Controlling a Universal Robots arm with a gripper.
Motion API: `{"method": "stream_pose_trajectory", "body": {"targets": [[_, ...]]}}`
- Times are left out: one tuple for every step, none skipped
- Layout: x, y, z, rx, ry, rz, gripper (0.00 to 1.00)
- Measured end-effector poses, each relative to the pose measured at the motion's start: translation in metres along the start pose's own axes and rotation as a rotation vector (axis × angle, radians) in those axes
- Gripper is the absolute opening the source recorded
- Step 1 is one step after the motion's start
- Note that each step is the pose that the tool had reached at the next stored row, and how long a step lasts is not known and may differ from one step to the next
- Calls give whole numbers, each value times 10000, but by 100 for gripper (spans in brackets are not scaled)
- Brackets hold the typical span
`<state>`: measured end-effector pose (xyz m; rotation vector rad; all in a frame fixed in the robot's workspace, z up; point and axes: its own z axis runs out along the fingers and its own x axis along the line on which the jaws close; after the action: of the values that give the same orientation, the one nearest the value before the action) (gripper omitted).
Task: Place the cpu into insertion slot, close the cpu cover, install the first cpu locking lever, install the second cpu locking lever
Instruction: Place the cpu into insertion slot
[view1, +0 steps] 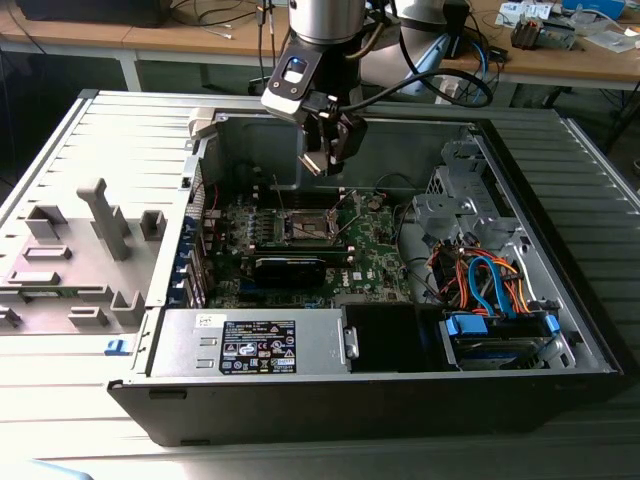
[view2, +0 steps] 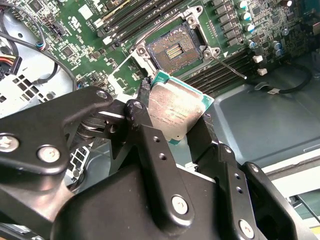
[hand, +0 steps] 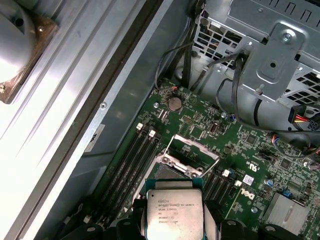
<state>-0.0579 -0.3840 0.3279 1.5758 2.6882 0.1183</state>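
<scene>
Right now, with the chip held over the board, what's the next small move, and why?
Probably ease the cpu down toward the insertion slot. The gripper holds the cpu above the board, apart from the slot. The slot's dark centre lies bare and the cpu cover stands raised, so nothing seems to block the way.

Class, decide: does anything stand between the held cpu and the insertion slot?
Nothing visible does. The cpu, held in the pincer, hangs apart from the insertion slot, whose cpu cover stands raised, leaving its dark centre bare.
</scene>
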Motion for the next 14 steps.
{"method": "stream_pose_trajectory", "body": {"targets": [[0, 0, 0, 0, -1, 11, 55], [0, 0, 0, 0, -2, 26, 55], [0, 0, 1, 0, -3, 38, 55], [0, 0, 1, -1, -4, 56, 55], [0, 0, 1, -1, -5, 67, 55], [0, 0, 1, -1, -6, 80, 55], [0, 0, 1, -1, -8, 95, 55], [0, 0, 2, -2, -8, 106, 55], [0, 0, 2, -2, -9, 121, 55], [0, 0, 2, -2, -10, 134, 55], [0, 0, 2, -3, -11, 148, 55], [0, 0, 3, -3, -12, 160, 55], [0, 0, 3, -3, -13, 175, 55], [0, 0, 3, -3, -14, 186, 55]]}}
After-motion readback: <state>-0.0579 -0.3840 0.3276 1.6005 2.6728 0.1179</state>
